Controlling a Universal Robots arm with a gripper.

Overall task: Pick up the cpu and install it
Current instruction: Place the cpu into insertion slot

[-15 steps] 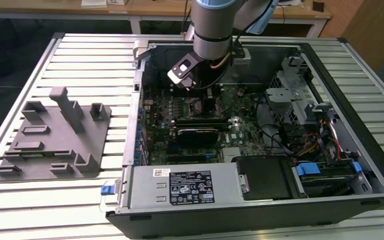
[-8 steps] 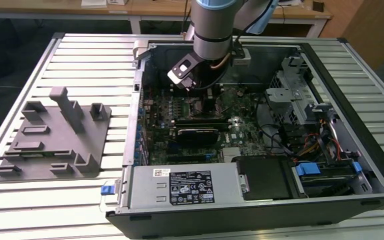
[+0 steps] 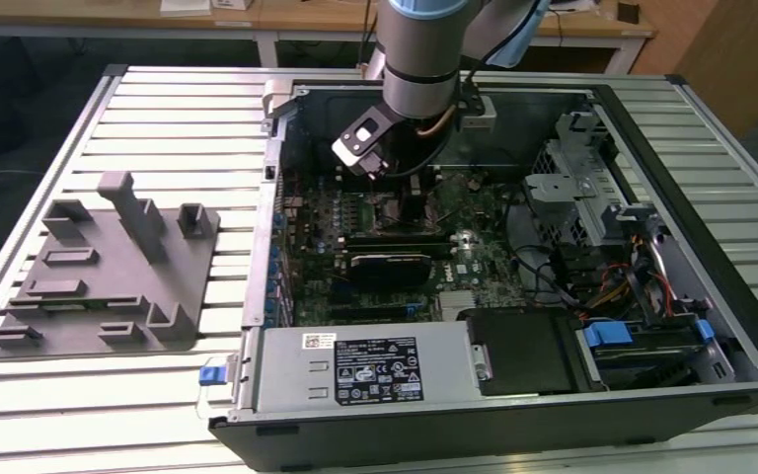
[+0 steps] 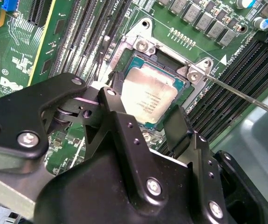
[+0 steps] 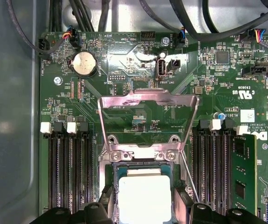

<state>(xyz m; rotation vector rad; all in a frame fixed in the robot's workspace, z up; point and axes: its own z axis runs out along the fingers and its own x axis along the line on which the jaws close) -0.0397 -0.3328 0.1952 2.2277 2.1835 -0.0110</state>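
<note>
inside the computer case (image 3: pixel 485 434), at twelve o'clock on the motherboard (image 3: pixel 472 262) in the exterior view, the socket (image 5: pixel 140 155) stands open. the claw (image 4: pixel 145 102) straddles the cpu (image 4: pixel 150 91) lying flat in it, directly beneath; whether it grips, we cannot tell.

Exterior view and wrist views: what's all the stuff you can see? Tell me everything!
table: one, silver slats, under everything
case: one, black, open, on the table
holder: one, grey, on the table, exterior view's left
motherboard: one, green, inside the case
cpu: one, silvery, seated on the motherboard
load plate: one, silver, open, next to the cpu
coin battery: one, silver, on the motherboard
gripper: one, black, over the cpu
arm: one, grey and blue, reaching into the case
</note>
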